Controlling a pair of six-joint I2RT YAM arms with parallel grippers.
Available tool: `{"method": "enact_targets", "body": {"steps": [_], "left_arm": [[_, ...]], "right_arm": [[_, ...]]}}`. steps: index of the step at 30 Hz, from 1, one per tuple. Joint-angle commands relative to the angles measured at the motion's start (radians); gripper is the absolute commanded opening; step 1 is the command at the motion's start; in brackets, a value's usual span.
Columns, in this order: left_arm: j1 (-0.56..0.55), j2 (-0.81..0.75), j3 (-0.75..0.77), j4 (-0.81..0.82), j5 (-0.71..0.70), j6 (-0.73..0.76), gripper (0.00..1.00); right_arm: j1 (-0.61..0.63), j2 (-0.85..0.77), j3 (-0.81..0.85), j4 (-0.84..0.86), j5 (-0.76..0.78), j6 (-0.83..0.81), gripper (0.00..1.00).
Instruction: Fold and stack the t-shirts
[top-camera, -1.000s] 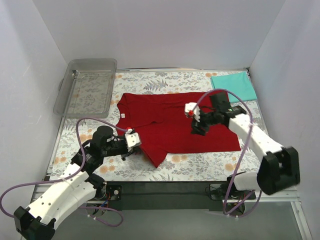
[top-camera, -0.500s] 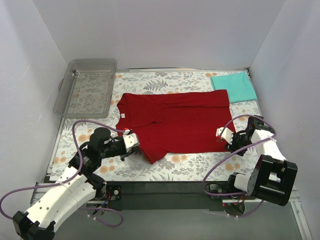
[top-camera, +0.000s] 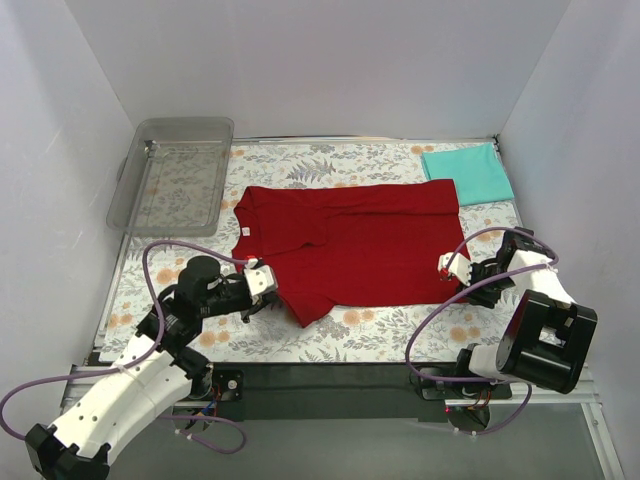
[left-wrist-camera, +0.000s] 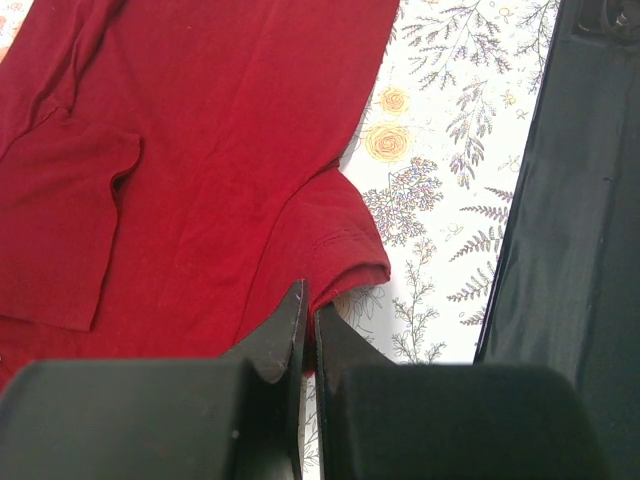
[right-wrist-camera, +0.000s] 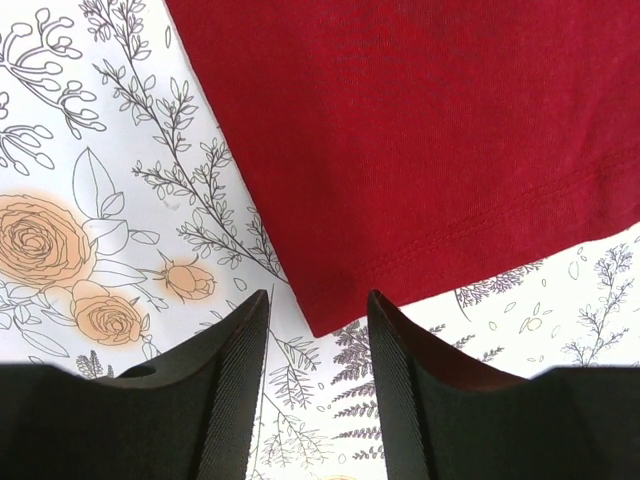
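The dark red t-shirt (top-camera: 350, 245) lies spread flat in the middle of the floral table, its left part folded over. My left gripper (top-camera: 268, 287) is shut on the shirt's near left sleeve edge (left-wrist-camera: 345, 255), with cloth pinched between its jaws. My right gripper (top-camera: 450, 272) is open just off the shirt's near right corner (right-wrist-camera: 320, 322), which lies between its fingertips in the right wrist view. The teal t-shirt (top-camera: 468, 171) lies as a flat folded rectangle at the far right corner.
A clear plastic tray (top-camera: 172, 172) sits at the far left. White walls close in the table on three sides. A black strip (left-wrist-camera: 570, 200) runs along the table's near edge. Purple cables loop off both arms.
My right arm has come back from over the shirt's middle to its near right corner and lowered there. My left gripper has hardly moved and still holds the sleeve.
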Motion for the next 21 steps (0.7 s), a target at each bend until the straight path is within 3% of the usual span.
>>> {"method": "enact_targets", "body": {"steps": [1,15,19,21], "left_arm": [[-0.005,0.007,0.001,0.025,0.009,-0.011,0.00],[-0.006,0.006,0.000,0.020,-0.004,-0.014,0.00],[-0.006,0.003,-0.002,0.020,-0.004,-0.015,0.00],[-0.005,-0.004,-0.003,0.022,-0.006,-0.015,0.00]], "right_arm": [[-0.013,0.011,0.015,-0.016,-0.006,-0.043,0.43],[-0.021,0.138,0.032,0.079,-0.038,-0.008,0.37],[-0.021,0.176,0.029,0.093,-0.029,0.004,0.26],[-0.021,0.178,0.022,0.098,-0.029,0.015,0.13]]}}
